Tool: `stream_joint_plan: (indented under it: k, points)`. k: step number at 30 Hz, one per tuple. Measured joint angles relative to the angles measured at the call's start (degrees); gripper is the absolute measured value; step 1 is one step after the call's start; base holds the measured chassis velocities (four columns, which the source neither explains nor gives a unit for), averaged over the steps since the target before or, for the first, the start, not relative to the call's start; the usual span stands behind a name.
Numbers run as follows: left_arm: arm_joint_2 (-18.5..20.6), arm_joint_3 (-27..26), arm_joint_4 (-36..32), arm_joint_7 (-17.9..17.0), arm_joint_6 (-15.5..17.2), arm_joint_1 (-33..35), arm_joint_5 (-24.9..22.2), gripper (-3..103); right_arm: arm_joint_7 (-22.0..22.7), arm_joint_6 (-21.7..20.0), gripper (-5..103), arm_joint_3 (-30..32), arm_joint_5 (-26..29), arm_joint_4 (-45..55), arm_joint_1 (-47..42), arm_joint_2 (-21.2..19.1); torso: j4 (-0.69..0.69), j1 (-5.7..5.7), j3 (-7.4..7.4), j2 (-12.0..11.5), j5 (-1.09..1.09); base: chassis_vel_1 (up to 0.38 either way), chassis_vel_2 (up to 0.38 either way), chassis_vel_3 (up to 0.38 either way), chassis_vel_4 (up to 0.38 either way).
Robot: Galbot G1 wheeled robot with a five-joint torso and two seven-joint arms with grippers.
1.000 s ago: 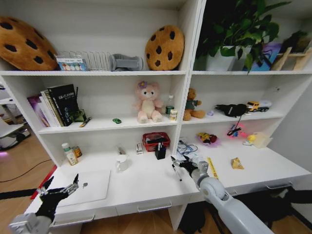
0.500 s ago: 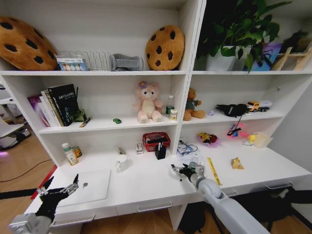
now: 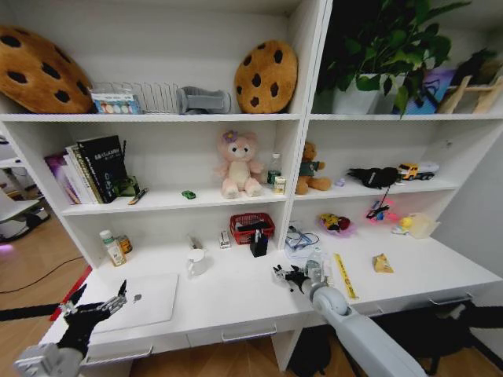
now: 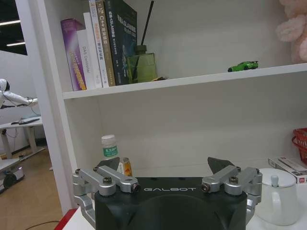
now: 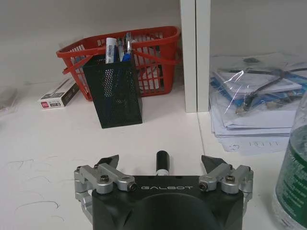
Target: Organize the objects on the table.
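the right hand [image 3: 288, 276] is spread open low over the tabletop [image 3: 244, 294], a black pen [image 5: 162, 163] lying between its fingers. the left hand [image 3: 94, 308], also open, hovers near the laptop [image 3: 149, 298].

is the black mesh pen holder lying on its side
No, the black mesh pen holder stands upright on the white desk in front of the red basket, with pens sticking out of its top.

red basket [image 5: 144, 52], black mesh pen holder [image 5: 115, 93], seemingly silver laptop [image 3: 149, 302]
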Motion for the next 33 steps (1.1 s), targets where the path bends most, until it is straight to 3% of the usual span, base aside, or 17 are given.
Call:
stream_joint_plan:
  k: [2, 3, 5, 13, 16, 22, 26, 29, 32, 33]
  points:
    - [0.00, 0.00, 0.00, 0.00, 0.00, 0.00, 0.00, 100, 0.12, 0.09, 96, -0.36, -0.21, -0.44, 0.29, 0.26, 0.00, 0.00, 0.00, 0.00, 0.00, 0.000, 0.000, 0.000, 0.000]
    - [0.00, 0.00, 0.00, 0.00, 0.00, 0.00, 0.00, 100, 0.44, 0.12, 88, -0.59, -0.41, -0.89, 0.51, 0.85, 0.00, 0.00, 0.00, 0.00, 0.00, 0.000, 0.000, 0.000, 0.000]
    - [0.00, 0.00, 0.00, 0.00, 0.00, 0.00, 0.00, 100, 0.80, 0.11, 88, -0.66, -0.42, -0.97, 0.53, 1.14, 0.00, 0.00, 0.00, 0.00, 0.00, 0.000, 0.000, 0.000, 0.000]
    - [0.00, 0.00, 0.00, 0.00, 0.00, 0.00, 0.00, 100, 1.40, 0.56, 54, -0.48, -2.22, -1.34, -0.15, 1.94, -0.01, 0.00, -0.01, 0.00, -0.01, 0.000, 0.000, 0.000, 0.000]
    - [0.00, 0.00, 0.00, 0.00, 0.00, 0.00, 0.00, 100, 1.40, 0.74, 48, -0.42, -2.30, -1.45, -0.18, 1.97, -0.01, 0.00, -0.01, 0.00, -0.01, 0.000, 0.000, 0.000, 0.000]
    - [0.00, 0.00, 0.00, 0.00, 0.00, 0.00, 0.00, 100, 1.24, 1.05, 20, -0.32, -1.68, -2.18, 0.55, 1.22, 0.00, 0.00, 0.00, 0.00, 0.01, 0.000, 0.000, 0.000, 0.000]
    - [0.00, 0.00, 0.00, 0.00, 0.00, 0.00, 0.00, 100, 0.80, 1.00, 12, -0.11, -1.30, -2.56, 0.99, 1.19, 0.00, 0.00, 0.00, 0.00, 0.01, 0.000, 0.000, 0.000, 0.000]
    - [0.00, 0.00, 0.00, 0.00, 0.00, 0.00, 0.00, 100, 0.37, 0.95, 12, -0.09, -1.19, -2.66, 1.26, 1.22, 0.00, 0.00, 0.00, 0.00, 0.01, 0.000, 0.000, 0.000, 0.000]
    - [0.00, 0.00, 0.00, 0.00, 0.00, 0.00, 0.00, 100, -1.12, 2.69, 12, -0.18, -0.74, -2.85, 2.22, 1.97, -0.02, 0.00, 0.00, 0.00, 0.00, 0.000, 0.000, 0.000, 0.000]
    - [0.00, 0.00, 0.00, 0.00, 0.00, 0.00, 0.00, 100, -2.67, 5.10, 12, -0.59, -0.66, -3.37, 3.46, 2.95, -0.02, 0.00, 0.00, 0.00, 0.00, 0.000, 0.000, 0.000, 0.000]
